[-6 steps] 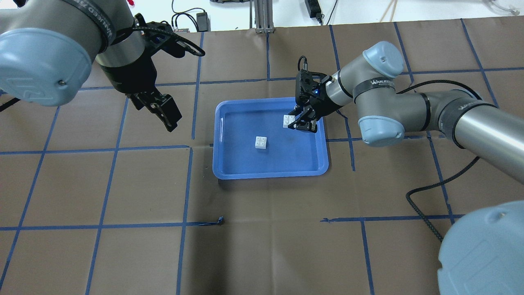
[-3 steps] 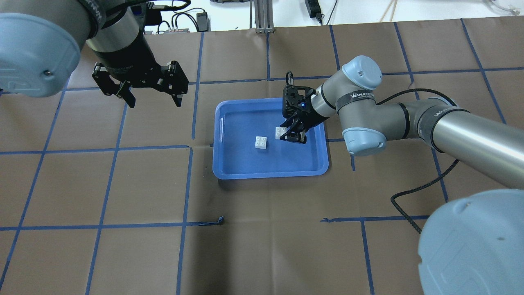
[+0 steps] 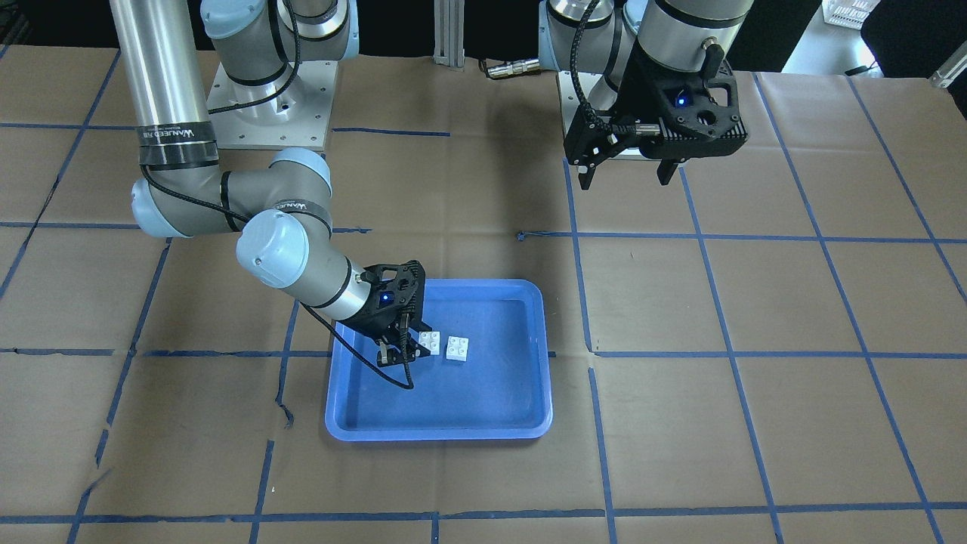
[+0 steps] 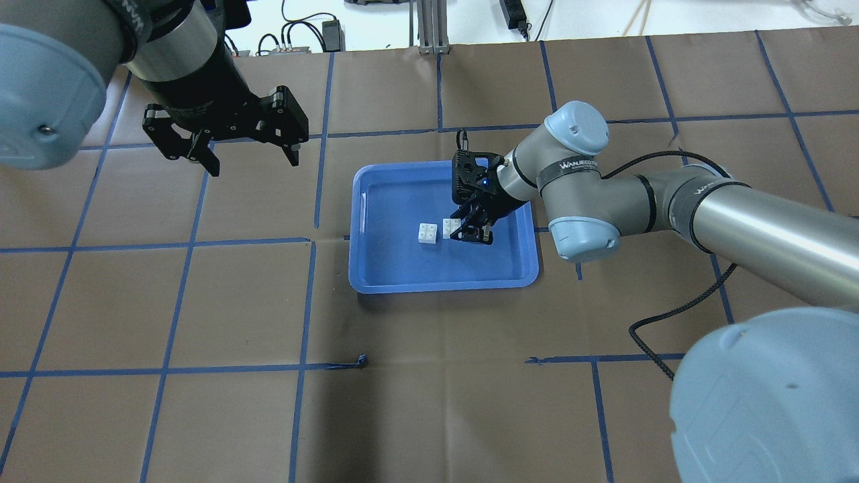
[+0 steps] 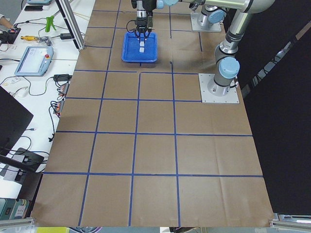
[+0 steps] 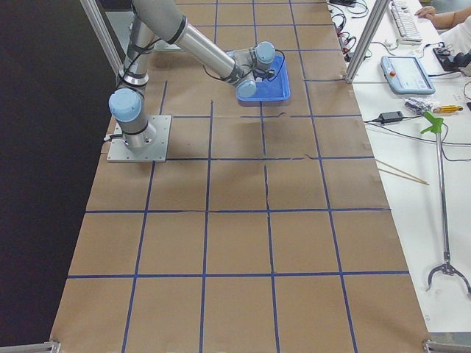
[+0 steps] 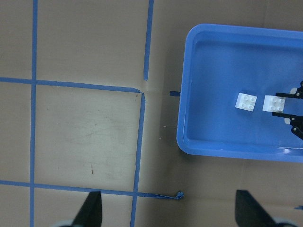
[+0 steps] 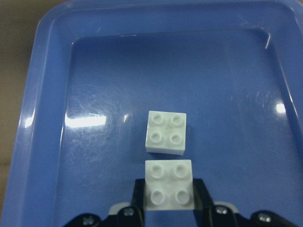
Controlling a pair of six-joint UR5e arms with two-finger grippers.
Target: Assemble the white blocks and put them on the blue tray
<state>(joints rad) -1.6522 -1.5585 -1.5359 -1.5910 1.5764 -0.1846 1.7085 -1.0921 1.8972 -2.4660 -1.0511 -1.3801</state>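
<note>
Pinched between the finger pads [image 8: 201, 191] of the right end effector [image 4: 464, 231], one white block [image 8: 169, 190] faces studs-up toward the wrist camera. It is square, so we see no long axis, and its sides run parallel to the fingers. We cannot tell whether it rests on the tray floor or hangs just above it.

Just ahead of the fingertips, a narrow gap away and not touching, lies the second white block [image 8: 166, 132], also studs-up, its edges nearly parallel to the first. Both sit inside the blue tray [image 4: 443, 287], near its middle.

Both wrist views give us that gap cleanly. From overhead the fingers cover part of the held block, and from the right end of the tabletop [image 4: 429, 402] the arm hides both blocks.

Behind the right end effector a black cable [image 4: 634, 329] trails over the brown paper and its blue tape grid [image 4: 302, 302].

Well off to the far side of the tray, the left end effector [image 4: 254, 161] hangs above bare paper, fingers spread wide and holding nothing. Its camera takes in both blocks from a distance.

Beyond the tabletop's edge stands a cluttered workbench [image 5: 29, 58].
</note>
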